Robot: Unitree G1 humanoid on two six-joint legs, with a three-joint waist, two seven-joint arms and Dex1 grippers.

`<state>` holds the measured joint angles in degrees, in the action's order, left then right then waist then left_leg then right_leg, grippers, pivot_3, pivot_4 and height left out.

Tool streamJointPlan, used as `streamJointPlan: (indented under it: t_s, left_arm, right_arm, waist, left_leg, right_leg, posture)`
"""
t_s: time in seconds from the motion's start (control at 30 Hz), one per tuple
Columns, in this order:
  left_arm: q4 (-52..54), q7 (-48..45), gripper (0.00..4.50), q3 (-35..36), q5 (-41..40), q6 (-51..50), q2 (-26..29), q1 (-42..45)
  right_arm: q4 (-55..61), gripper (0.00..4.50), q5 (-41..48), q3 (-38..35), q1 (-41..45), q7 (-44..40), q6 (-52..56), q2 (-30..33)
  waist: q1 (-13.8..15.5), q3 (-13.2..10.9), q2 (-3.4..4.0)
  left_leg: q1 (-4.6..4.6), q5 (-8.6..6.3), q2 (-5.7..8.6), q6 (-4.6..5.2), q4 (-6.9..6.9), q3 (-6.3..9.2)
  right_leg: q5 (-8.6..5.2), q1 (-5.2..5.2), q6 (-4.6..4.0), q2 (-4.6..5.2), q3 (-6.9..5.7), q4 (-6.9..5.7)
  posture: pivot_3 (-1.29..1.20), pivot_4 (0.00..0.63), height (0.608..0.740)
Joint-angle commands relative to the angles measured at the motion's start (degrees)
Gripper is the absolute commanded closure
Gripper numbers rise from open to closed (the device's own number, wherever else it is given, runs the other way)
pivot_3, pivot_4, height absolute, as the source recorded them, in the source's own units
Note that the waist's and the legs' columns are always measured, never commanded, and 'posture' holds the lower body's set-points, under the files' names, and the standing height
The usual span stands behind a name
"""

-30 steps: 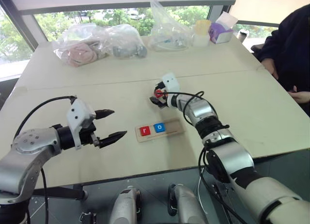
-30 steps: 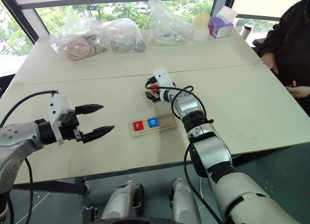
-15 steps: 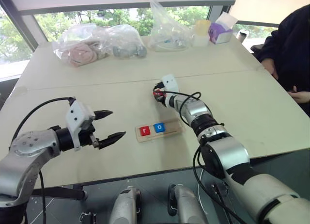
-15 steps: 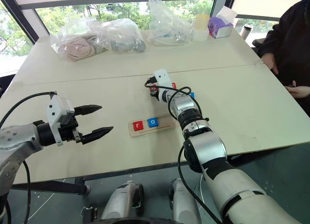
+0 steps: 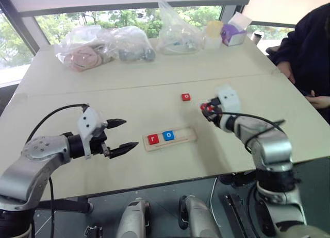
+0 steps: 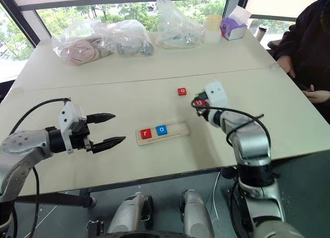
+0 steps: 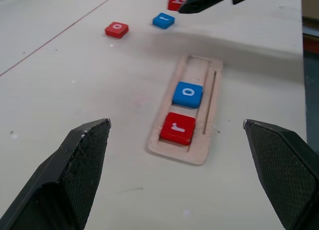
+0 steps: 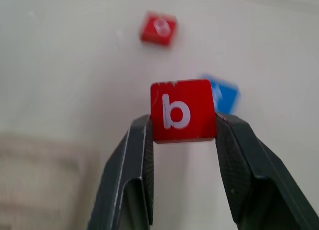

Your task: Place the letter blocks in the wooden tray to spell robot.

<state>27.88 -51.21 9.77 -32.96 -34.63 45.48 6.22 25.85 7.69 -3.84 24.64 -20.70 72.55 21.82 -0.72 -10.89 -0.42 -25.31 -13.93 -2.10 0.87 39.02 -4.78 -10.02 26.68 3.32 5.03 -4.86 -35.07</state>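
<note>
From the head views, the third letter was in hand. The long pale-wood tray (image 5: 170,137) lay on the pale table (image 5: 103,78) with a red square "r" block (image 5: 153,139) and a blue square "o" block (image 5: 168,135) seated at its left end, the rest of the slot bare. The right gripper (image 5: 208,109) hung above the table to the right of the tray, its jaws closed on a small red block. A loose red "o" block (image 5: 185,97) lay farther back. The left gripper (image 5: 121,133) hovered left of the tray, jaws wide apart and empty.

In the left wrist view, the tray (image 7: 212,90) ran away from the camera with "r" nearest and "o" touching it; a loose blue block (image 7: 163,20) sat beyond.

In the right wrist view, the jaws clamped the red "b" block (image 8: 183,110) by its two side edges, letter upright and facing the camera. By my judgement, the next move called for carrying it over the empty space just beside the blue "o", laying it flat and releasing.
</note>
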Motion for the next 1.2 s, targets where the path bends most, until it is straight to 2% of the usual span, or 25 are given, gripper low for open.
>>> streamJointPlan:
  t_s: [0.03, 0.5, 0.63, 0.67, 0.7, 0.73, 0.83, 0.97, 1.03, 1.1, 1.2]
  left_arm:
    - [-0.7, -1.0, 0.00, -0.9, 0.5, 1.7, 0.4, 2.2]
    - [-2.3, -1.6, 0.00, -2.6, 1.9, 2.8, 0.3, 4.2]
    - [-1.4, -1.1, 0.00, -2.0, 1.6, 2.3, 0.3, 3.6]
    - [-1.3, -1.0, 0.00, -1.9, 1.5, 2.2, 0.3, 3.4]
    - [-1.1, -0.9, 0.00, -1.8, 1.5, 2.2, 0.4, 3.2]
    - [-1.0, -0.8, 0.00, -1.6, 1.4, 2.1, 0.4, 3.1]
    - [-0.7, -0.7, 0.00, -1.3, 1.2, 1.9, 0.5, 2.8]
    - [-0.9, -0.7, 0.00, -1.5, 1.4, 2.0, 0.5, 3.2]
    - [-1.1, -0.7, 0.00, -1.6, 1.5, 2.1, 0.5, 3.4]
    - [-1.3, -0.9, 0.00, -1.6, 1.7, 2.2, 0.8, 3.7]
    - [-1.1, -0.9, 0.00, -1.4, 1.9, 2.1, 1.1, 3.9]
  right_arm:
    - [6.6, 3.35, 0.9, -1.5, -2.2, 1.9, 4.5, -0.4]
    - [2.5, 3.35, 1.9, 0.2, -5.0, 4.5, 1.6, -2.1]
    - [2.0, 1.29, 3.7, 0.6, -3.2, 2.9, 1.9, -0.8]
    - [2.1, 0.77, 5.1, 0.6, -2.6, 1.1, 3.0, 0.6]
    - [2.9, 0.24, 7.1, 2.0, -1.8, -3.8, 1.5, 4.7]
    - [3.6, 0.06, 8.9, 3.2, -0.9, -8.5, -0.5, 8.9]
    - [3.0, 0.06, 10.9, 6.5, 1.0, -22.1, -12.0, 21.4]
    - [-5.0, 0.06, 13.9, 7.0, 1.5, -42.6, -30.7, 31.4]
    - [-10.0, 0.06, 12.9, 8.1, 2.2, -47.2, -36.9, 32.8]
    - [-21.5, 0.06, 5.3, 13.5, 5.3, -52.0, -50.8, 33.9]
    - [-34.6, 0.06, 0.5, 16.8, 10.9, -54.1, -62.1, 30.9]
  waist:
    - [-0.1, 0.0, 0.00]
    - [0.0, 0.0, 0.00]
    - [0.0, 0.0, 0.00]
    - [0.0, 0.0, 0.01]
    - [0.0, 0.0, 0.04]
    - [0.0, -0.1, 0.05]
    - [0.1, -0.1, 0.08]
    - [0.1, -0.1, 0.03]
    - [0.1, -0.1, 0.01]
    - [0.0, -0.1, -0.01]
    - [-0.1, -0.2, 0.01]
  left_leg:
    - [-0.01, -0.01, -0.01, -0.04, 0.00, -0.01]
    - [-0.14, 0.03, 0.01, 0.05, -0.05, -0.15]
    - [-0.12, -0.02, 0.00, -0.05, -0.05, -0.14]
    - [-0.13, -0.03, 0.00, -0.06, -0.05, -0.14]
    - [-0.13, -0.03, 0.00, -0.06, -0.05, -0.15]
    - [-0.14, -0.03, 0.00, -0.06, -0.05, -0.15]
    - [-0.16, -0.02, 0.04, -0.03, -0.09, -0.15]
    - [-0.13, -0.03, -0.01, -0.05, -0.26, -0.08]
    - [-0.12, -0.04, 0.00, -0.01, -0.26, -0.08]
    - [-0.12, 0.00, 0.01, 0.08, -0.25, -0.11]
    - [-0.11, 0.01, 0.04, 0.10, -0.19, -0.17]
  right_leg:
    - [0.05, 0.03, -0.07, 0.00, 0.00, 0.01]
    - [0.07, 0.15, -0.09, 0.06, 0.00, 0.17]
    - [0.07, 0.15, -0.10, 0.06, 0.00, 0.17]
    - [0.07, 0.15, -0.09, 0.06, 0.00, 0.17]
    - [0.07, 0.15, -0.09, 0.06, 0.00, 0.17]
    - [0.07, 0.16, -0.09, 0.07, 0.00, 0.19]
    - [0.07, 0.11, -0.09, 0.11, 0.00, 0.39]
    - [0.06, -0.10, -0.06, -0.01, -0.11, 0.89]
    - [0.07, -0.14, -0.05, 0.00, -0.13, 0.94]
    - [0.07, -0.15, -0.06, 0.01, -0.13, 0.94]
    - [0.07, -0.15, -0.06, 0.02, -0.13, 0.95]
  posture:
    - [0.00, 0.150, 0.725]
    - [0.00, 0.150, 0.725]
    - [0.00, 0.150, 0.725]
    - [0.00, 0.150, 0.725]
    - [0.00, 0.150, 0.725]
    - [0.00, 0.150, 0.725]
    - [0.00, 0.150, 0.725]
    - [0.00, 0.150, 0.725]
    - [0.00, 0.150, 0.725]
    - [0.00, 0.150, 0.725]
    - [0.00, 0.150, 0.725]
